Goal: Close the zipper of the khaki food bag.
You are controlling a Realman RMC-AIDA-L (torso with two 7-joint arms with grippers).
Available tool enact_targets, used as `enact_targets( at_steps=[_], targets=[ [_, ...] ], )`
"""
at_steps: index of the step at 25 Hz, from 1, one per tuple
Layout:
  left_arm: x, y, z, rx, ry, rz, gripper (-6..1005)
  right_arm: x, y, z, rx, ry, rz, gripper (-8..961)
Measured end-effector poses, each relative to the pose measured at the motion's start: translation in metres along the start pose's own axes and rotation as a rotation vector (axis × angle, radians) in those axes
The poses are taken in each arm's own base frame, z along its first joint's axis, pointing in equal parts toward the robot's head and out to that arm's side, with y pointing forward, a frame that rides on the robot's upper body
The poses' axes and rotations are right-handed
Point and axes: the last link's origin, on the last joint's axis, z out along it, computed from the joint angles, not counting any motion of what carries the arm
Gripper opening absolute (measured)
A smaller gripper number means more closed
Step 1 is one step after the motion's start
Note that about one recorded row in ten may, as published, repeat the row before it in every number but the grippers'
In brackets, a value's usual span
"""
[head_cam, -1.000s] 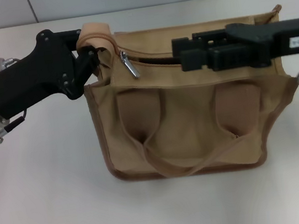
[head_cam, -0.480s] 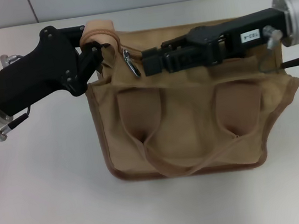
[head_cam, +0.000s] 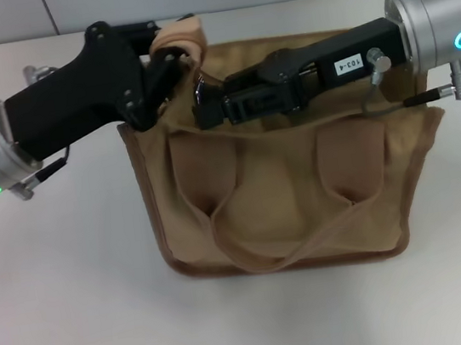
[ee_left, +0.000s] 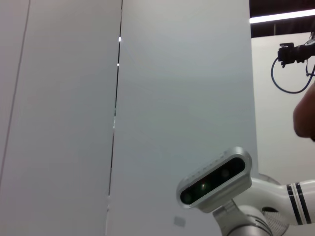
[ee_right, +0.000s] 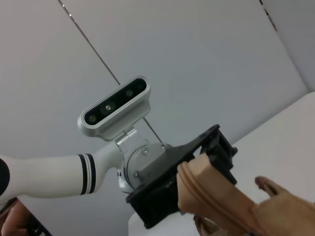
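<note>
the khaki food bag [head_cam: 276, 192] sits mid-frame on the pale counter [head_cam: 69, 307] in the head view, its top edge toward the upper part of the picture, where both arms meet it. the left tool [head_cam: 165, 61], reaching in from the upper left, is clamped on the tan end tab [head_cam: 180, 38] at the bag's upper left corner; judging by the task, it anchors that end so the fabric stays taut while the slider is drawn along. the right wrist view shows the same tab [ee_right: 211, 196] pinched against the black tool body. the right tool [head_cam: 204, 107] comes in from the upper right and lies low along the bag's mouth, its tip at the left end of the zipper [head_cam: 200, 80]; the slider's silver pull shows just left of the tip, and i cannot tell whether this tool is pinched or parted. the mouth to the right of the tip is covered by the arm, so how far it is closed is unclear. the counter to the right of the bag looks open, leaving room for a pull along the top edge toward the upper right corner.
</note>
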Motion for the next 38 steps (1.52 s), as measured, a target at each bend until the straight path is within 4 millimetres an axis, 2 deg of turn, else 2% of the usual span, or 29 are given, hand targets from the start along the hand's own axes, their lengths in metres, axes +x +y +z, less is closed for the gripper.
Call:
enact_targets(
  at_steps=[6,10,20,31,38],
  targets=[
    [-0.005,-0.001,0.017,0.016,0.043,-0.001,46,-0.001,0.000,0.001,0.004,-0.009,-0.002,438],
    [-0.002,-0.006,0.014,0.078,0.095,-0.014,49,0.000,-0.002,-0.002,0.012,-0.047,0.000,420],
    [-0.003,-0.002,0.010,0.083,0.111,-0.038,57,0.000,-0.006,-0.001,0.028,-0.124,0.006,360],
    [-0.003,0.000,0.007,0.085,0.128,-0.044,67,0.004,-0.009,0.000,0.043,-0.137,0.020,38],
    [-0.001,-0.002,0.002,0.113,0.144,-0.049,73,0.013,-0.011,-0.014,0.082,-0.161,0.040,5]
  ],
)
